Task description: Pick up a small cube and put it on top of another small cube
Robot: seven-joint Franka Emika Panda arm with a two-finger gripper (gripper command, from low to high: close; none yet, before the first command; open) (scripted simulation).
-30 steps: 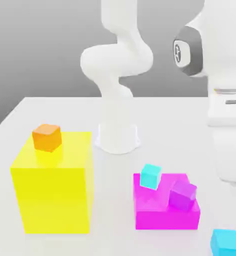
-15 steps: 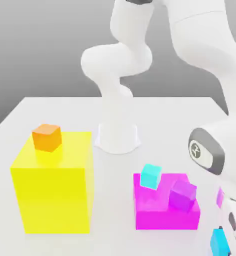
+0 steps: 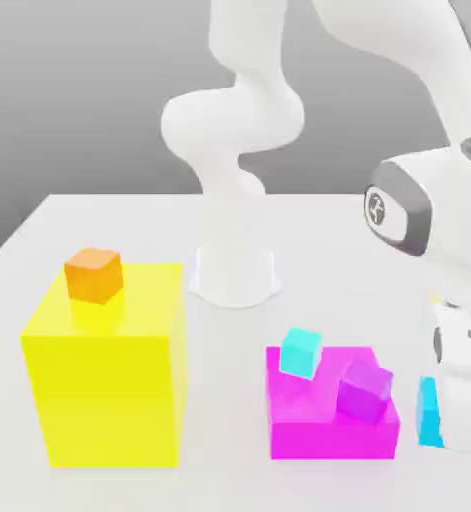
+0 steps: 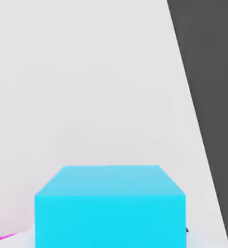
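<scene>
One small cyan cube (image 3: 428,412) hangs above the table at the exterior view's right, beside the magenta block. My gripper (image 3: 447,416) is shut on it, and the white hand covers most of it. The hand view has this cube (image 4: 110,206) close up over the white table (image 4: 86,97). The other small cyan cube (image 3: 301,352) rests tilted on the back left corner of the magenta block (image 3: 319,425).
A purple cube (image 3: 365,389) lies on the magenta block's right part. A large yellow block (image 3: 104,390) with an orange cube (image 3: 93,274) on top stands at the exterior view's left. The arm's white base (image 3: 234,275) sits behind them at the middle.
The hand came down onto the cyan cube at the front right and closed on it. It has since risen with the cube, which now hangs higher, next to the magenta block.
</scene>
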